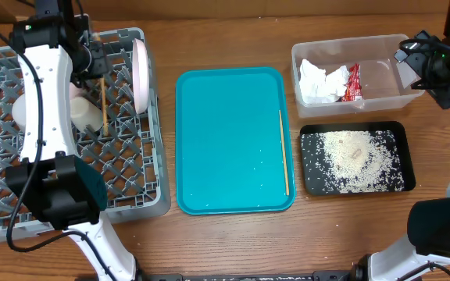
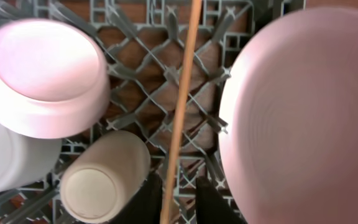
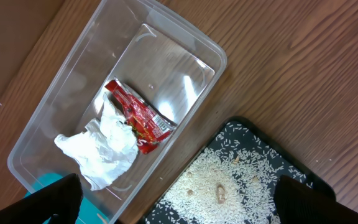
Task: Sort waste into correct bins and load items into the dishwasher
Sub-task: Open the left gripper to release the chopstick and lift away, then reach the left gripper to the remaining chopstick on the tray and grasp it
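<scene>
Left gripper [image 2: 179, 202]: jaws narrowly parted around one chopstick [image 2: 182, 93] over the dish rack [image 2: 142, 68], between plate [image 2: 303, 106] and cup [image 2: 104, 180]. Likely hazard: the thin stick slips through the open lattice. Right gripper [image 3: 178, 193]: wide, empty, above the clear tub [image 3: 185, 46].

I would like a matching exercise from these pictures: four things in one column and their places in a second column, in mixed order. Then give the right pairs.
Things
1. red wrapper
2. rice scraps
3. white cup
4. chopstick lying by itself

Places
A. grey rack
B. teal tray
C. clear tub
D. black tray

Pairs: 1-C; 2-D; 3-A; 4-B
</scene>
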Motion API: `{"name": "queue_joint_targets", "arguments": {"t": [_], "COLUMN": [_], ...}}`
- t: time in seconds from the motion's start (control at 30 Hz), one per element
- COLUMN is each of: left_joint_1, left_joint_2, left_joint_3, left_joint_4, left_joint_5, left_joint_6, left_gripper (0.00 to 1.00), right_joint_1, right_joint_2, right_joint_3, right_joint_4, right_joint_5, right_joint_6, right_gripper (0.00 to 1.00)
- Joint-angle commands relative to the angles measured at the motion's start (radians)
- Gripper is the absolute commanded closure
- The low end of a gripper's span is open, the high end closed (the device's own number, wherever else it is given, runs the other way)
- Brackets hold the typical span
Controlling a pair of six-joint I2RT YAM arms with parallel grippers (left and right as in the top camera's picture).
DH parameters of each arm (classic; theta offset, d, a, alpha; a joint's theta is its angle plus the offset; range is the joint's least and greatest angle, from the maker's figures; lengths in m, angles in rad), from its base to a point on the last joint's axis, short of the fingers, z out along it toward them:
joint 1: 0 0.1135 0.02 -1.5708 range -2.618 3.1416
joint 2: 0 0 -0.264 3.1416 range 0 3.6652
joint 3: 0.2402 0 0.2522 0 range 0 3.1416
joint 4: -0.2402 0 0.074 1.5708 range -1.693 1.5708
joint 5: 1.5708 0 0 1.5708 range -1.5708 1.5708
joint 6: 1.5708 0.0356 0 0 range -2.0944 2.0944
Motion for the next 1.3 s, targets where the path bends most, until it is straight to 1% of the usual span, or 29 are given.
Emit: {"name": "queue_joint_targets", "arguments": {"t": [0.0,0.23,0.33,0.4,0.43,0.5,0.57,0.67,0.73,0.87,0.93,1.0,1.03,1.1,1.13,1.17,1.23,1.27], "left_joint_1": [-0.003,-0.003,-0.003,-0.003,-0.003,-0.003,-0.007,-0.017,-0.024,-0.044,-0.062,-0.089,-0.108,-0.158,-0.188,-0.229,-0.317,-0.369], "left_joint_2": [0.050,0.083,0.077,0.077,0.076,0.076,0.076,0.074,0.068,0.053,0.029,0.007,-0.002,-0.012,-0.014,-0.015,-0.014,-0.013], "left_joint_3": [-0.008,-0.008,-0.005,0.008,0.034,0.079,0.143,0.257,0.328,0.465,0.476,0.476,0.476,0.476,0.476,0.476,0.475,0.473], "left_joint_4": [-0.018,-0.032,-0.039,-0.059,-0.098,-0.159,-0.229,-0.326,-0.377,-0.454,-0.454,-0.454,-0.454,-0.454,-0.454,-0.454,-0.454,-0.454], "left_joint_5": [0.030,0.035,0.095,0.146,0.195,0.235,0.270,0.271,0.272,0.333,0.432,0.525,0.556,0.581,0.580,0.564,0.494,0.438], "left_joint_6": [0.030,-0.042,-0.052,-0.052,-0.051,-0.046,-0.016,-0.016,-0.035,-0.058,-0.060,-0.059,-0.059,-0.060,-0.059,-0.058,-0.059,-0.059], "left_gripper": [0.79,0.82,0.83,0.81,0.80,0.78,0.79,0.83,0.84,0.80,0.74,0.70,0.69,0.64,0.56,0.39,0.00,0.00], "right_joint_1": [-0.003,-0.003,-0.003,-0.003,-0.003,-0.003,-0.003,-0.003,-0.003,-0.003,-0.003,-0.003,-0.003,-0.003,-0.003,-0.003,-0.003,-0.003], "right_joint_2": [-0.029,-0.029,-0.029,-0.029,-0.029,-0.029,-0.029,-0.029,-0.029,-0.029,-0.029,-0.029,-0.029,-0.029,-0.029,-0.029,-0.029,-0.029], "right_joint_3": [0.023,0.023,0.023,0.023,0.023,0.023,0.023,0.023,0.023,0.023,0.023,0.023,0.023,0.023,0.023,0.023,0.023,0.023], "right_joint_4": [0.002,0.002,0.002,0.002,0.002,0.002,0.002,0.002,0.002,0.002,0.002,0.002,0.002,0.002,0.002,0.003,0.002,0.002], "right_joint_5": [0.003,0.003,0.003,0.003,0.003,0.003,0.003,0.003,0.003,0.003,0.003,0.003,0.003,0.003,0.003,0.003,0.003,0.003], "right_joint_6": [0.003,0.003,0.003,0.003,0.003,0.003,0.003,0.003,0.003,0.003,0.003,0.003,0.003,0.003,0.003,0.003,0.003,0.003], "right_gripper": [0.00,0.00,0.00,0.00,0.00,0.00,0.00,0.00,0.00,0.00,0.00,0.00,0.00,0.00,0.00,0.00,0.00,0.00]}}
